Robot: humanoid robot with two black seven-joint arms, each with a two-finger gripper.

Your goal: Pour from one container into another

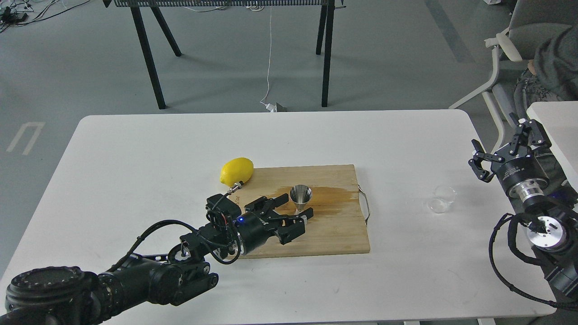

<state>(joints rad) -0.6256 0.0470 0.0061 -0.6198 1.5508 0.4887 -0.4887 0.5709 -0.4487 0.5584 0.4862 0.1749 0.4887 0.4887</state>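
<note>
Left end effector (295, 215) is seen open over the cutting board (334, 234), fingers spread just beside the jigger's (301, 198) base, probably to steady it for the pour. Jigger is stood upright mid-board on a wet brown stain. Lemon (236, 171) is left at the board's far-left corner. Glass cup (441, 198) is placed on the counter (135, 180) near its right edge. Right end effector (501, 151) is held open, apart from the cup, nothing gripped.

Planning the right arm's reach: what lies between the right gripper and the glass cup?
Nothing: in the head view only bare white table separates the right gripper from the glass cup.
</note>
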